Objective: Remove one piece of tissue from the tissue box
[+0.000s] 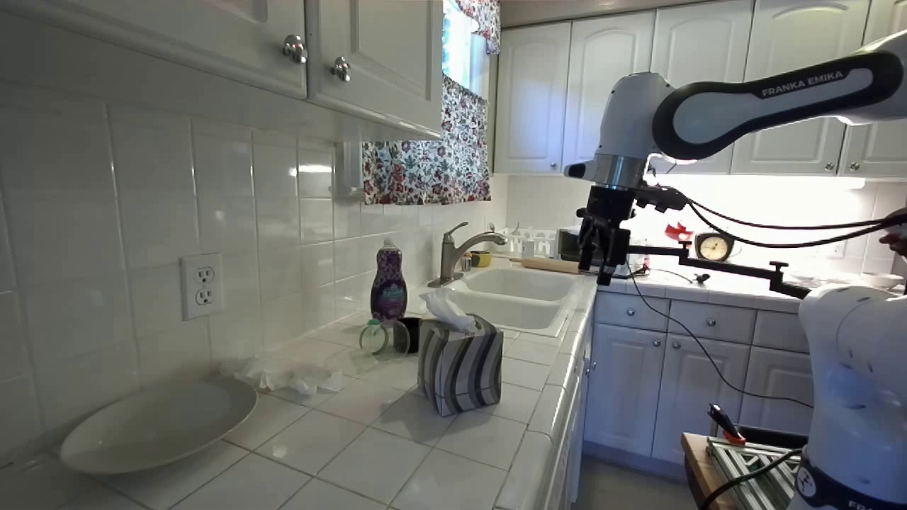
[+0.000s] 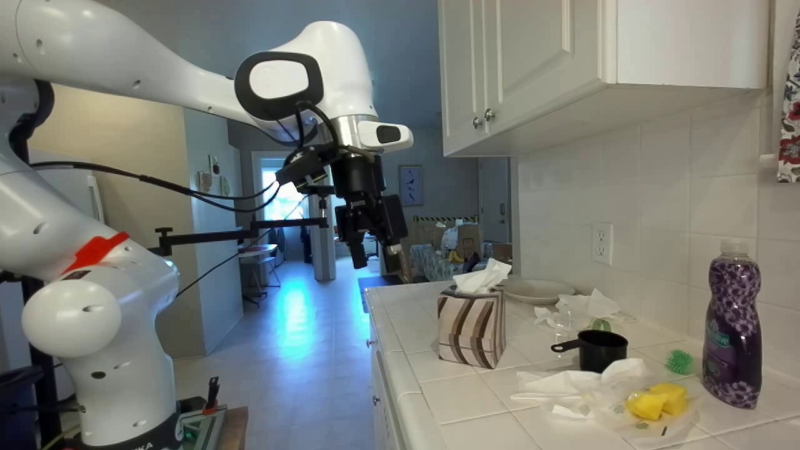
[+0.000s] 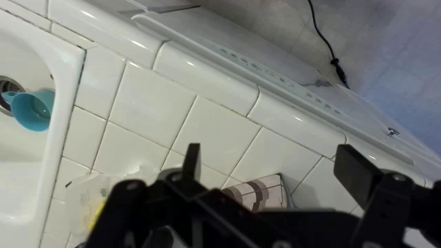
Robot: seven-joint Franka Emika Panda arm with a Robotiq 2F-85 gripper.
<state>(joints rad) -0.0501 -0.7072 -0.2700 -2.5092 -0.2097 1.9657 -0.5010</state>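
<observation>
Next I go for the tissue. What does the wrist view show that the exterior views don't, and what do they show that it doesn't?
Only the wrist view: a teal cup in the sink, next to the drain.
Only the exterior views: the tissue sticking up from the box, the outlet and the arm; the wrist view hides the box's top.
Shared: the box's striped side, the counter and the fingers, plainly spread in the wrist view.

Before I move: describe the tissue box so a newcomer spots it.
On the white tiled counter, look between the sink and pale oval plate. The tissue box stands nearer the front edge than the purple bottle; only it has wavy stripes and tissue poking from the top.
</observation>
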